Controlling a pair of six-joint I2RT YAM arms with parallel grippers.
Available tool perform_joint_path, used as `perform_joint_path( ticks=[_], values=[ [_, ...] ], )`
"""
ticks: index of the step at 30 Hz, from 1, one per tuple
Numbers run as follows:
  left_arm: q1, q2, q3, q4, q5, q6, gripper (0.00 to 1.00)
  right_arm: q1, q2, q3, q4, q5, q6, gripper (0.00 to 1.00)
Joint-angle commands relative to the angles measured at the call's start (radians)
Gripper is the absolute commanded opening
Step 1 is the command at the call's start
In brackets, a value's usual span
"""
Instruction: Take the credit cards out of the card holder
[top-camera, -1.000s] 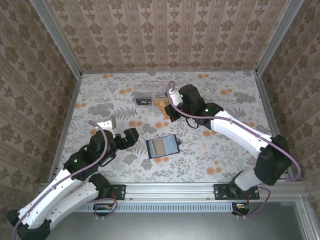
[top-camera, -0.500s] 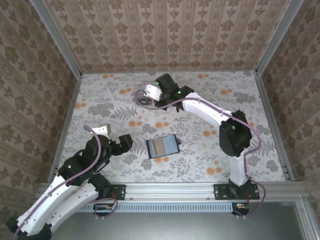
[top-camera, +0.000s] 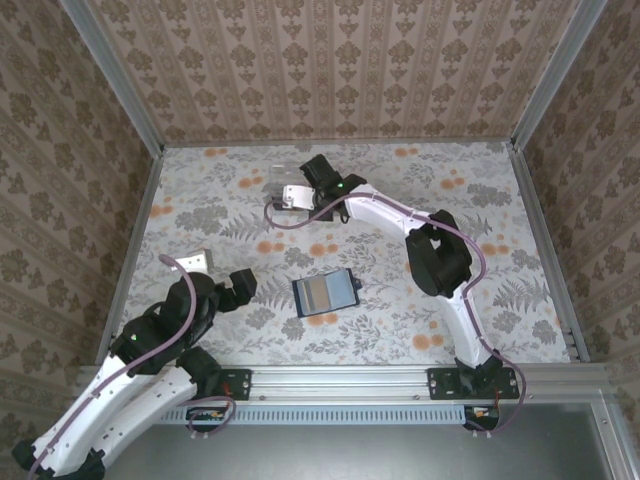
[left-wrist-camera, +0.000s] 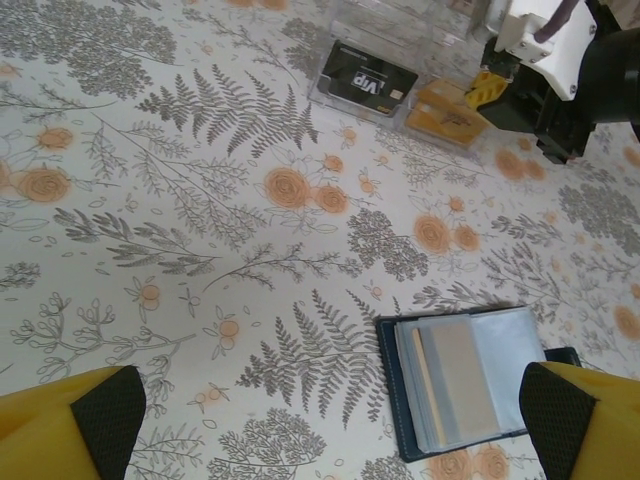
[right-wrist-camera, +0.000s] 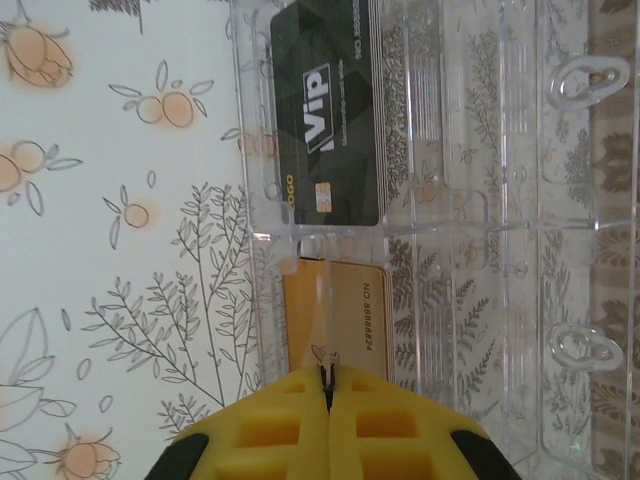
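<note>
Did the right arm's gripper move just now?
Yes. The right gripper swung left and a little toward the far wall, over the clear box, while the card holder stayed put.

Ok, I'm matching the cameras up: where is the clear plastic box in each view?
Top external: clear plastic box at the far middle of the table.
Left wrist: along the top edge, right of centre.
Right wrist: across the upper right.
Shared landmark: the black VIP card, seen in both wrist views.

Navy card holder (top-camera: 325, 294) lies open mid-table; a black credit card (right-wrist-camera: 325, 110) and an orange-tan card (right-wrist-camera: 345, 310) lie flat beyond it.
</note>
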Motion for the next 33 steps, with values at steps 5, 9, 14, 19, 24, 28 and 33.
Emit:
perform_joint_path(
  ticks=[5, 9, 14, 19, 24, 28, 33],
  values=[
    [0.027, 0.011, 0.013, -0.003, -0.019, 0.031, 1.0, -0.042, 0.009, -0.004, 0.002, -0.01, -0.03, 0.0],
    [0.046, 0.026, 0.013, 0.001, 0.005, 0.035, 1.0, -0.043, 0.023, 0.002, 0.007, -0.013, -0.03, 0.0],
    [0.061, 0.024, 0.013, -0.003, 0.019, 0.034, 1.0, -0.042, 0.051, 0.02, 0.004, -0.014, -0.021, 0.0],
    [0.069, 0.024, 0.013, -0.005, 0.024, 0.038, 1.0, -0.042, 0.066, 0.02, 0.02, -0.007, -0.021, 0.0],
    [0.076, 0.025, 0.013, -0.004, 0.032, 0.037, 1.0, -0.04, 0.056, 0.03, 0.011, 0.001, -0.029, 0.0],
    [0.083, 0.027, 0.003, 0.007, 0.043, 0.041, 1.0, -0.037, 0.028, 0.031, 0.004, -0.006, -0.047, 0.0],
    [0.095, 0.025, 0.0, 0.009, 0.06, 0.045, 1.0, -0.033, 0.009, 0.006, 0.021, -0.003, -0.11, 0.0]
  ],
)
